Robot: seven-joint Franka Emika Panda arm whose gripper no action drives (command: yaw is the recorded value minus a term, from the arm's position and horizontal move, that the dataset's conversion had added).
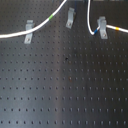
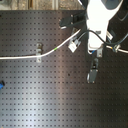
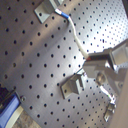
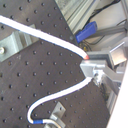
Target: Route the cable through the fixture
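The white cable (image 1: 15,34) runs from the first exterior view's left through the left fixture (image 1: 30,31), past its green band (image 1: 51,18), and up out of frame. It comes back down to a blue band (image 1: 94,32) at the right fixture (image 1: 102,27) and leaves past a yellow band (image 1: 118,29). The middle fixture (image 1: 70,19) holds no cable. My gripper (image 4: 89,60) is shut on the cable (image 4: 45,34) at the top of the loop; it also shows in the first wrist view (image 3: 90,59). The white arm (image 2: 97,20) hangs over the board.
All of this sits on the black perforated board (image 1: 65,85). A blue object (image 4: 87,31) and metal framing lie beyond the board's edge. Another blue item (image 2: 1,84) sits at the second exterior view's left edge. A dark part (image 2: 92,72) hangs below the arm.
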